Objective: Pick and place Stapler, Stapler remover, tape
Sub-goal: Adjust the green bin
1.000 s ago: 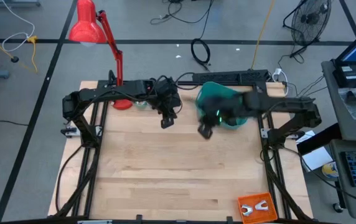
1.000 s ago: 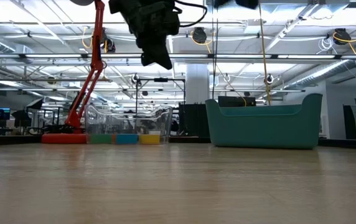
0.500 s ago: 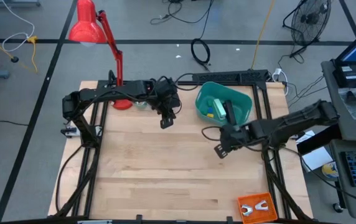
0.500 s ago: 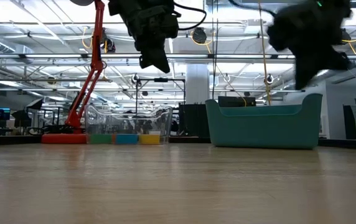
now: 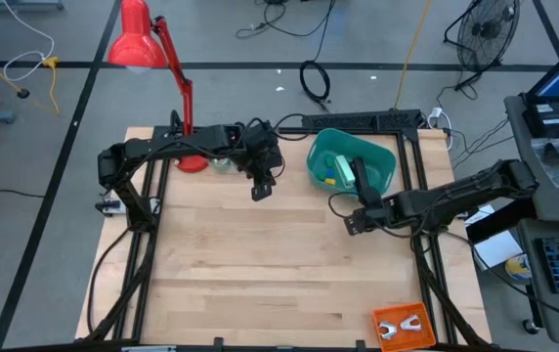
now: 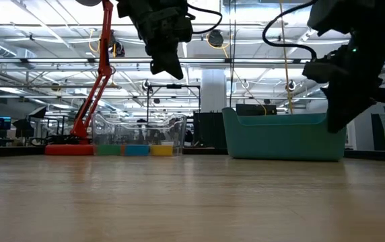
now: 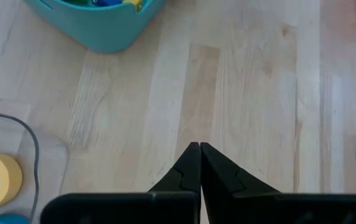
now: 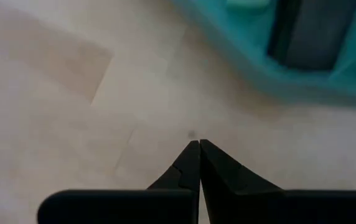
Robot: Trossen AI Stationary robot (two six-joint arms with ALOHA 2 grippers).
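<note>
The black stapler (image 5: 359, 176) lies inside the teal bin (image 5: 382, 156) at the far right of the wooden surface (image 5: 260, 274), beside coloured tape (image 5: 331, 176). The right hand (image 5: 354, 224) hovers just near of the bin, pinched closed and empty. The left hand (image 5: 260, 192) waits far-centre, likewise closed and empty.

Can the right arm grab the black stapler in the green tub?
Probably yes. The stapler lies on top in the open tub, nothing covering it, and the right gripper hangs just beside the tub, though its jaws are shut now.

Under your left hand (image 7: 200, 163) the counter (image 5: 260, 264) is pale, matt planked wood; the teal bin (image 5: 382, 156) beside your right hand (image 5: 354, 223) looks like smooth plastic.
</note>
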